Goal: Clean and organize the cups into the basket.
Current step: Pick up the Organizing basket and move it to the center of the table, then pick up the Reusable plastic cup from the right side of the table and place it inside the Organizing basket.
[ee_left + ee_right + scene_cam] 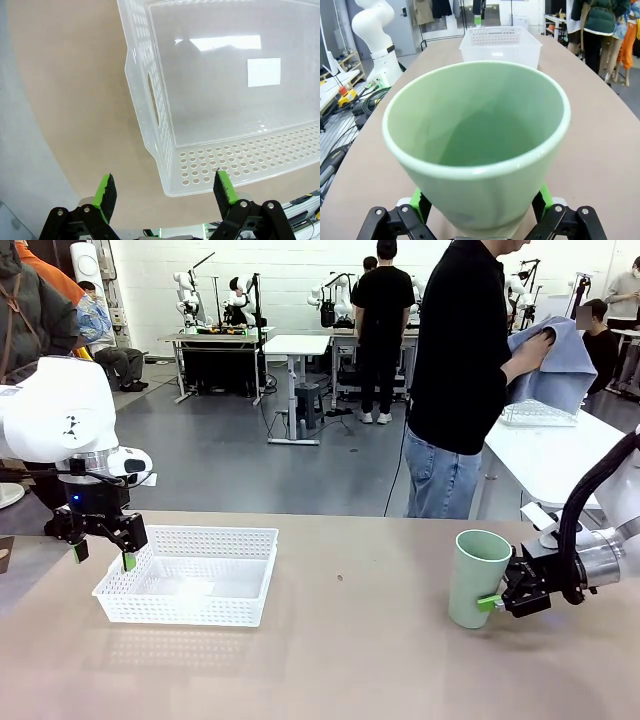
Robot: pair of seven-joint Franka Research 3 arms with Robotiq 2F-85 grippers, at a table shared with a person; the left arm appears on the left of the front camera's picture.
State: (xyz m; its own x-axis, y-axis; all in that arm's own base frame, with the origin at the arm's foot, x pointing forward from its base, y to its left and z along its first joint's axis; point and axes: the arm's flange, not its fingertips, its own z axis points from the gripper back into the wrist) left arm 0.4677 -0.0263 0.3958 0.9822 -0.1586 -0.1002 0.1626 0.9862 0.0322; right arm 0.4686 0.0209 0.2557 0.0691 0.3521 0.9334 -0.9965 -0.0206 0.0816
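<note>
On the right of the desk (pixel 360 660), your wide right jaws straddle the mint cup (pixel 476 580): close, then carry it to the basket (pixel 180 608) by the wide left jaws.

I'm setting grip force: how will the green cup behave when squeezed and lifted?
Probably light: the cup looks empty inside. Its smooth, glossy wall may be slippery. Tall and narrow-based, it could tip if nudged.

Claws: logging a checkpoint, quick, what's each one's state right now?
Left claw: open, empty, at the basket edge.
Right claw: open, straddling the upright mint cup.
</note>
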